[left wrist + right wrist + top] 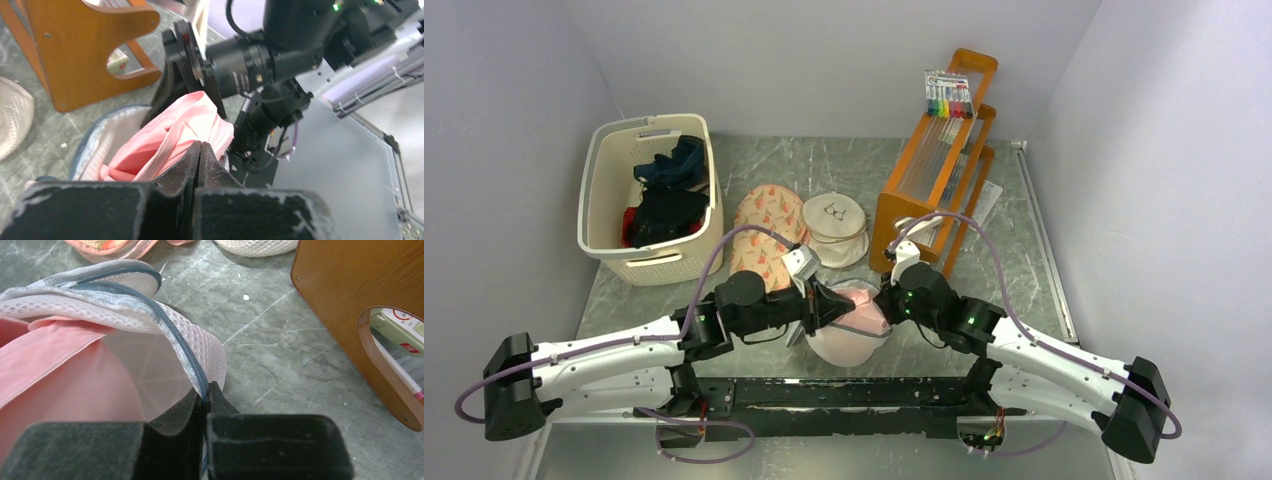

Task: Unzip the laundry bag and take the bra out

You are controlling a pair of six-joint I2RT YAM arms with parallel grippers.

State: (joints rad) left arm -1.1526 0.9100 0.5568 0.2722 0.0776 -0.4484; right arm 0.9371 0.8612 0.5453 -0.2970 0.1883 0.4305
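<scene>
The laundry bag (844, 345), white mesh with a grey-lavender zipper rim, lies open between my two arms at the table's front middle. The pink bra (860, 299) bulges out of its opening. My left gripper (834, 306) is shut at the opening from the left. In the left wrist view its tips (200, 145) pinch the bunched pink bra (175, 130) above the mesh bag (100, 140). My right gripper (886, 300) is shut on the bag's right rim. In the right wrist view it (206, 390) clamps the zipper rim of the bag (125, 305), with the bra (60, 370) inside.
A white basket (649, 200) of dark clothes stands at the back left. A peach patterned bag (764, 225) and a beige bag with a glasses print (836, 228) lie behind the laundry bag. An orange rack (934, 175) with a marker pack (948, 95) stands right behind my right gripper.
</scene>
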